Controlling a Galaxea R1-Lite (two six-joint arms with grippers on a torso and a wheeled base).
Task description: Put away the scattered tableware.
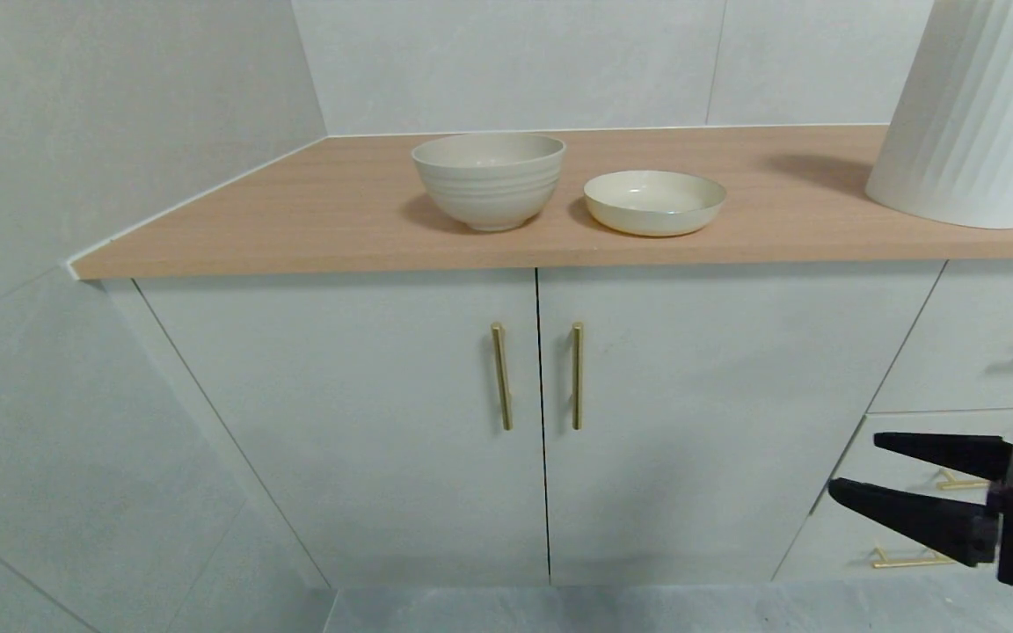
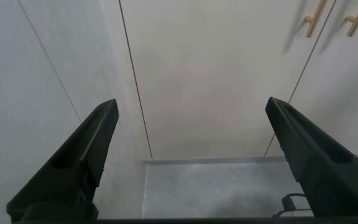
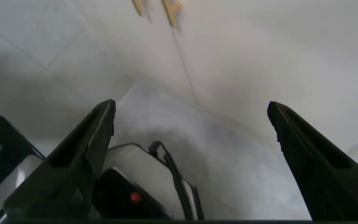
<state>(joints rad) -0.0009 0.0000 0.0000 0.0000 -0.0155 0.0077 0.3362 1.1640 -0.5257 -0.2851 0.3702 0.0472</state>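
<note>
A deep beige ribbed bowl stands on the wooden countertop, with a shallow cream dish just to its right. Below them the white double-door cabinet is shut, its two brass handles side by side at the centre seam. My right gripper hangs open low at the right, in front of the drawers, far below the counter. In the left wrist view my left gripper is open with nothing between its fingers, facing the cabinet's lower left door and the floor.
A tall white fluted container stands on the counter at the right. Drawers with brass pulls sit right of the cabinet. A tiled wall closes in the left side. The brass handles show in the left wrist view.
</note>
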